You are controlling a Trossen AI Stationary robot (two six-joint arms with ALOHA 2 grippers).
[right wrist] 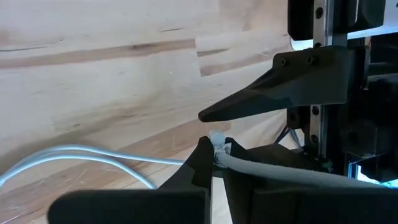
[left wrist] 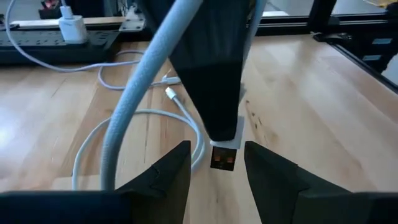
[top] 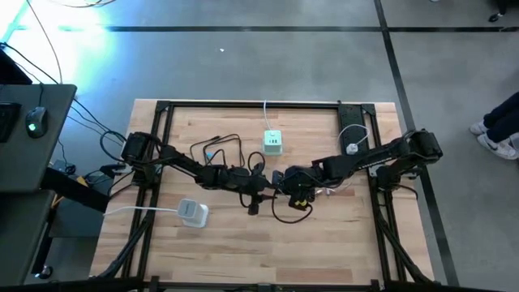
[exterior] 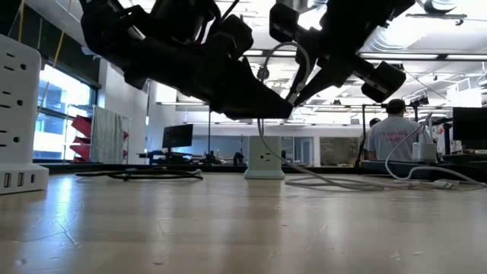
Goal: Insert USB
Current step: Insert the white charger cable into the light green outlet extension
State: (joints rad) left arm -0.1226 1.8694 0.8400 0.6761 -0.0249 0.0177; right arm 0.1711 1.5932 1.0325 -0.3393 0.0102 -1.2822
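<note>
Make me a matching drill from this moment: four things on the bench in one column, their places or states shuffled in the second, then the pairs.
Things
1. USB plug
2. right hand
3. green-faced charger block
4. left hand

Places or states
A. fingers spread either side of the plug
B. stands on the table behind both arms
C. shut on the grey cable
D. hangs between two dark fingers, above the wood

Pairs: 1-D, 2-C, 3-B, 4-A
</note>
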